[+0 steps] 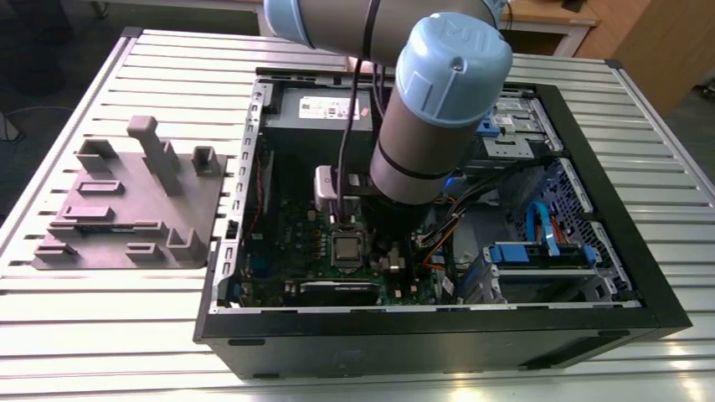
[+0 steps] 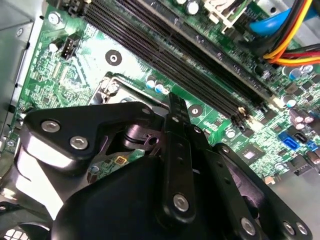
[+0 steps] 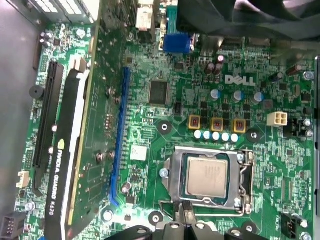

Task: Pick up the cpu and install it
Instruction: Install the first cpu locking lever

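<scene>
Silver-grey metal, square and flat: we log the cpu as seated inside the socket frame on the green motherboard, its top face bare; in the exterior view it shows as a pale square near the middle of the open computer case. We judge that it lies there because the socket is its home.

The pincer hangs low over the board, just beside the socket; it is fully shut, and we see nothing held in it.

The arm reaches down into the case from the far side, presumably to work at the socket.

Grey moulded tray: on the slatted table, to the exterior view's left of the case, well apart from the arm.
</scene>
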Robot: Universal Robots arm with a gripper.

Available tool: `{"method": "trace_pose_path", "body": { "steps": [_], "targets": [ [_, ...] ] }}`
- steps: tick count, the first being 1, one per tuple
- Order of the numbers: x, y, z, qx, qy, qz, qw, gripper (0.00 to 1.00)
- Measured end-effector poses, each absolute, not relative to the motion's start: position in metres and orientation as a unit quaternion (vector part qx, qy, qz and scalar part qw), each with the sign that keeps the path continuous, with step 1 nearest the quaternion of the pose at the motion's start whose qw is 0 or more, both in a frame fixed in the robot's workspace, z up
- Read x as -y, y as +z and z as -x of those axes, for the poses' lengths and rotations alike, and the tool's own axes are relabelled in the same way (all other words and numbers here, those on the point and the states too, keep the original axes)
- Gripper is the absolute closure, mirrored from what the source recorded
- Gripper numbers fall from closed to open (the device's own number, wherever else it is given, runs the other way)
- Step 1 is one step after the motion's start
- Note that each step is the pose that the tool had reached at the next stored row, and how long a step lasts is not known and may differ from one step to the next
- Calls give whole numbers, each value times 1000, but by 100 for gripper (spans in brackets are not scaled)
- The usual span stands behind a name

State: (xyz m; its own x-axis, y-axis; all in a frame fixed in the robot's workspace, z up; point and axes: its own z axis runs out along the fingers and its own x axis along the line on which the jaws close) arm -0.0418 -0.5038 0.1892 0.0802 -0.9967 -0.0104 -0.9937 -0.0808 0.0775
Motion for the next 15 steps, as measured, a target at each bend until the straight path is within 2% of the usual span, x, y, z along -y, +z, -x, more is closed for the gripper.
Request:
{"method": "trace_pose_path", "body": {
  "steps": [15],
  "targets": [
    [504,191,43,678,-30,-734,25,90]
  ]
}}
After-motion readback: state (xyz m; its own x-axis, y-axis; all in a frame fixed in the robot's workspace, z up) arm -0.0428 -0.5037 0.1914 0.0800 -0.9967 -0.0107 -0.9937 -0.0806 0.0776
